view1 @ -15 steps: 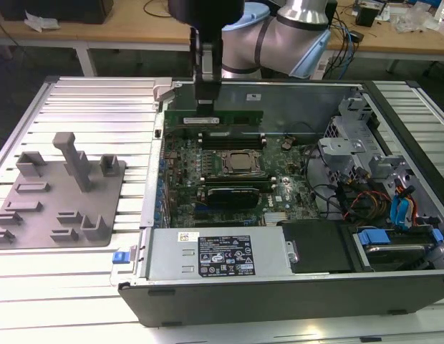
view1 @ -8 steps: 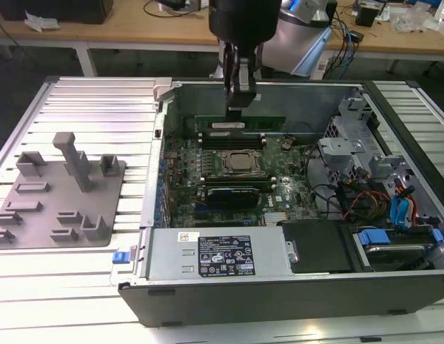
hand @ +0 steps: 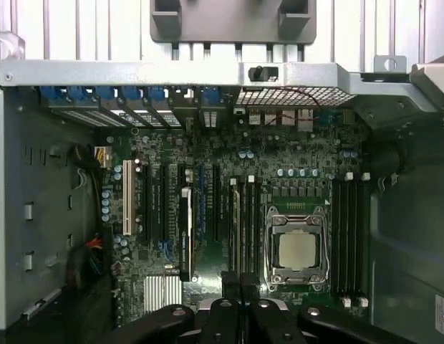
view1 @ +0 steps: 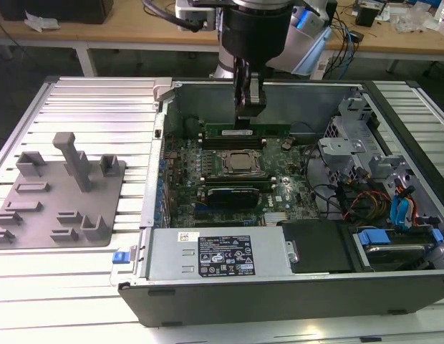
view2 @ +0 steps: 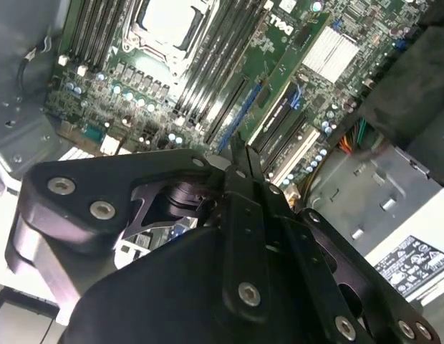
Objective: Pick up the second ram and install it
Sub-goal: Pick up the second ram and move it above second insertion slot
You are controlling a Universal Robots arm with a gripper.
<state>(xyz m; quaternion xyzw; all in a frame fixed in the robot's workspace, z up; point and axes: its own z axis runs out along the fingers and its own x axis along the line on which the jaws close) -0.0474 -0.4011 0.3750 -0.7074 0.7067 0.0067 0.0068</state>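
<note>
The second ram point(view1: 265, 130), a long thin green-black stick, hangs on edge and level inside the open computer case point(view1: 157, 179). My gripper point(view1: 247, 122) comes straight down from above and is shut on the stick's middle. The stick sits above the motherboard point(view1: 182, 158), lengthwise parallel to the memory slots point(view1: 233, 183) beside the silver processor point(view1: 240, 163). In both wrist views the gripper point(view2: 238, 147) point(hand: 240, 281) has its fingertips close together, over the slots point(hand: 245, 229) next to the processor point(hand: 296, 251).
A black rectangular block point(view1: 233, 195) stands on the board in front of the processor. The power supply point(view1: 218, 254) fills the near side. A drive cage point(view1: 351, 143) and cables point(view1: 358, 204) crowd the exterior view's right. A grey fixture plate point(view1: 61, 193) lies at the left.
</note>
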